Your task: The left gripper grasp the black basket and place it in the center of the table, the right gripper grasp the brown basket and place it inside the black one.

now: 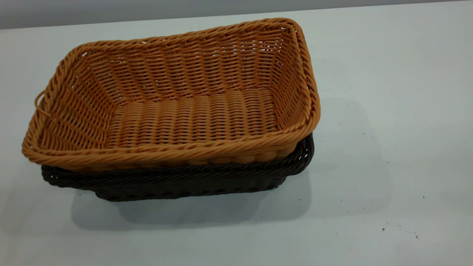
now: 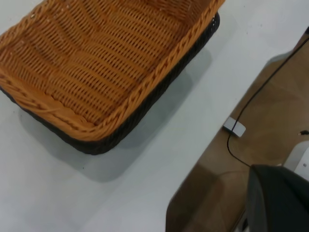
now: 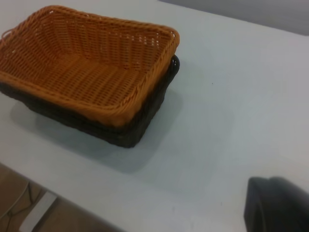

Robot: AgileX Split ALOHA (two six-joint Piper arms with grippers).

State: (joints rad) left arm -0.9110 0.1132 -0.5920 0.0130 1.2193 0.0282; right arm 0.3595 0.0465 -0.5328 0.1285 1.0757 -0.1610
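The brown basket (image 1: pixel 177 107) sits nested inside the black basket (image 1: pixel 184 183) on the white table (image 1: pixel 388 111), left of the middle in the exterior view. Only the black basket's braided rim and lower wall show beneath it. A small loop hangs at the brown basket's left short end. Both wrist views look at the nested pair from a distance: brown basket (image 2: pixel 101 63) in black basket (image 2: pixel 140 113), and brown basket (image 3: pixel 82 63) in black basket (image 3: pixel 130 130). A dark part of my left gripper (image 2: pixel 280 200) shows beyond the table's edge. My right gripper (image 3: pixel 277 205) hangs over bare table, apart from the baskets.
The table edge (image 2: pixel 193 164) drops to a brown floor with a black cable (image 2: pixel 260 92) and a small white box (image 2: pixel 234 127). Open tabletop lies to the right of the baskets. Neither arm appears in the exterior view.
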